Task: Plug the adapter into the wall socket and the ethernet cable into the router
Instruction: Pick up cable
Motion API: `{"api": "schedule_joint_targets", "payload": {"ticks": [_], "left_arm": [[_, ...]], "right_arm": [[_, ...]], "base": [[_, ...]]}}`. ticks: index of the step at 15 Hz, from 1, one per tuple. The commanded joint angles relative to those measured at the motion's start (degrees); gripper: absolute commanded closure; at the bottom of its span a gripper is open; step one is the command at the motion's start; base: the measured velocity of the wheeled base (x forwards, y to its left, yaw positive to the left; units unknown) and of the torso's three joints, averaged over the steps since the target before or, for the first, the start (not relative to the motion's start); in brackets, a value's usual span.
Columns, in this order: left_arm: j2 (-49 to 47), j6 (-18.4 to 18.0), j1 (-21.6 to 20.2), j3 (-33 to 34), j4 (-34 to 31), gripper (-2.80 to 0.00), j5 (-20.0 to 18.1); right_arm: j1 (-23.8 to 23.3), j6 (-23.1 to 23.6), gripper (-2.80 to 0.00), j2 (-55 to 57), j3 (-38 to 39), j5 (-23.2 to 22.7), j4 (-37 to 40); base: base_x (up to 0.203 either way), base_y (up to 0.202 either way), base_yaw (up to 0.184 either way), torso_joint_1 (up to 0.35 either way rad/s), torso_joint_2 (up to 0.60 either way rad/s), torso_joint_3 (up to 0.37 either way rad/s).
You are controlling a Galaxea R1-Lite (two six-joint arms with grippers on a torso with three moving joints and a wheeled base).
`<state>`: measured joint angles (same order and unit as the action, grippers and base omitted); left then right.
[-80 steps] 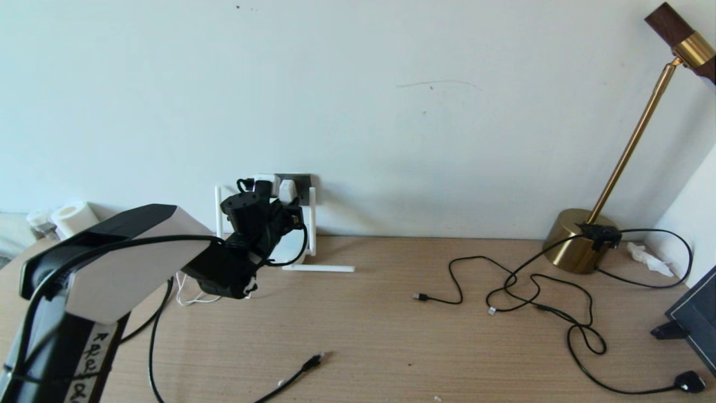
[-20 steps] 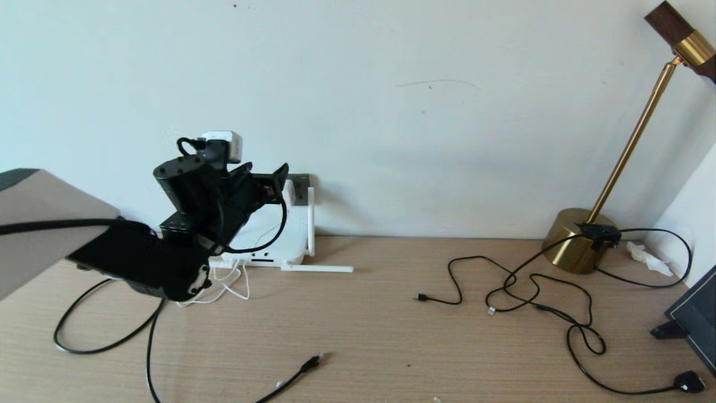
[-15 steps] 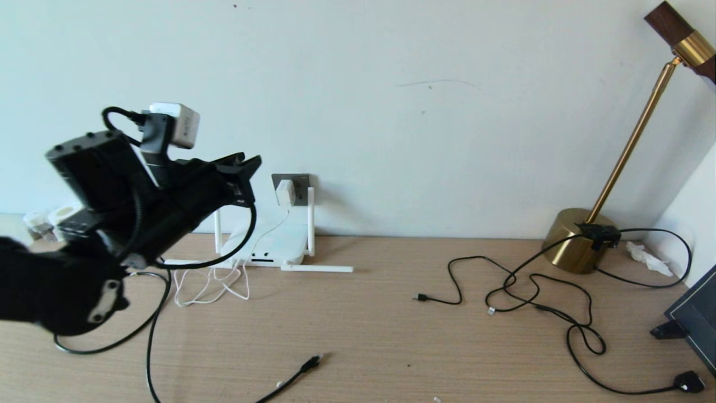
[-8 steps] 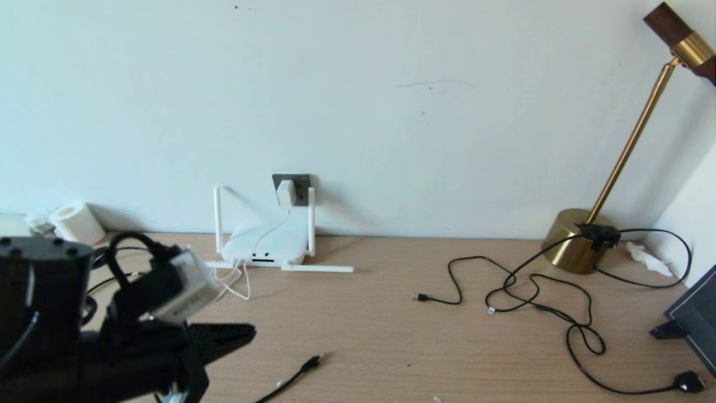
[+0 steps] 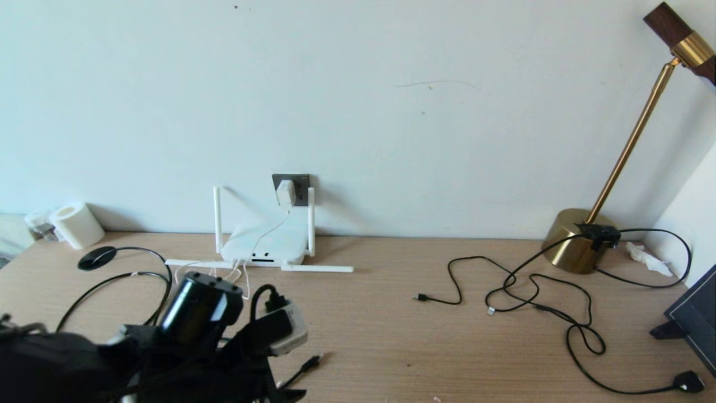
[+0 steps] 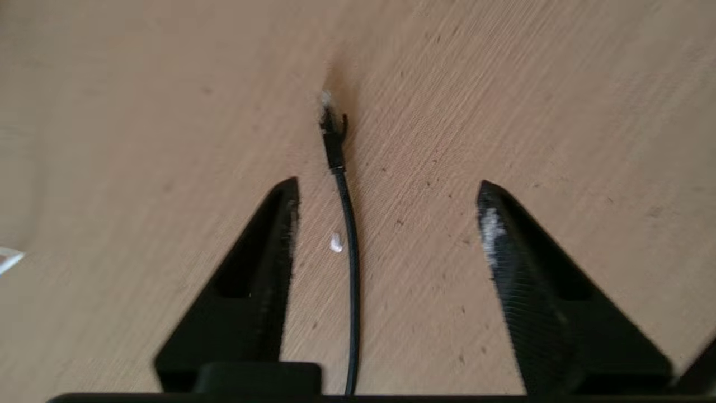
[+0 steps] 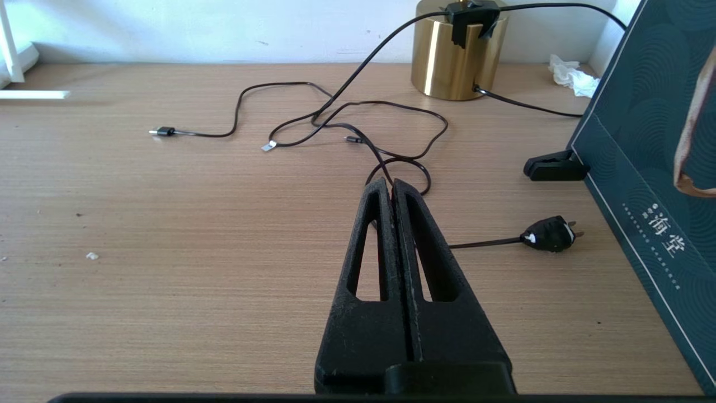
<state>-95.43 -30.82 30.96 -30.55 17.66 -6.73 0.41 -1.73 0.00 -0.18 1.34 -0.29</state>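
Note:
The white adapter (image 5: pixel 285 192) sits in the dark grey wall socket (image 5: pixel 301 182), its thin white cord hanging down over the router (image 5: pixel 268 246). The router lies against the wall with two antennas upright and two flat on the desk. The black ethernet cable (image 6: pixel 348 235) lies on the desk, its clear plug (image 5: pixel 318 356) pointing away from me. My left gripper (image 6: pixel 387 183) hovers open just above the desk, and the cable runs between its fingers, nearer one of them, untouched. My right gripper (image 7: pixel 391 184) is shut on nothing, low over the desk on the right.
A brass lamp base (image 5: pixel 579 240) stands at the back right with thin black cables (image 5: pixel 531 291) looped in front of it. A black mains plug (image 5: pixel 689 382) and a dark box (image 5: pixel 699 319) are at the right edge. A toilet roll (image 5: pixel 75 224) stands at the far left.
My left arm has drawn back from the wall socket, leaving the adapter in it, and swung down to the desk's near left over the ethernet cable.

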Motion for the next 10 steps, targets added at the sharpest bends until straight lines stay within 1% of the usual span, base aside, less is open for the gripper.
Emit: {"api": "schedule_joint_targets", "payload": {"ticks": [1,6,10], "left_arm": [[-9.15,-0.22,0.56,-1.24,0.66,-2.8,0.32],[-13.75,-0.25,0.2,-5.05,-0.55,-2.8,0.4],[-14.77,-0.3,-0.32,-8.48,-5.12,-2.8,0.49]], "right_arm": [[0.02,-0.03,0.0,0.09,0.01,-0.02,-0.02],[0.02,-0.03,0.0,0.09,0.01,-0.02,0.03],[0.02,-0.03,0.0,0.09,0.01,-0.02,0.03]], "base": [[0.0,0.0,0.0,0.0,0.0,0.0],[0.0,0.0,0.0,0.0,0.0,0.0],[0.0,0.0,0.0,0.0,0.0,0.0]]}}
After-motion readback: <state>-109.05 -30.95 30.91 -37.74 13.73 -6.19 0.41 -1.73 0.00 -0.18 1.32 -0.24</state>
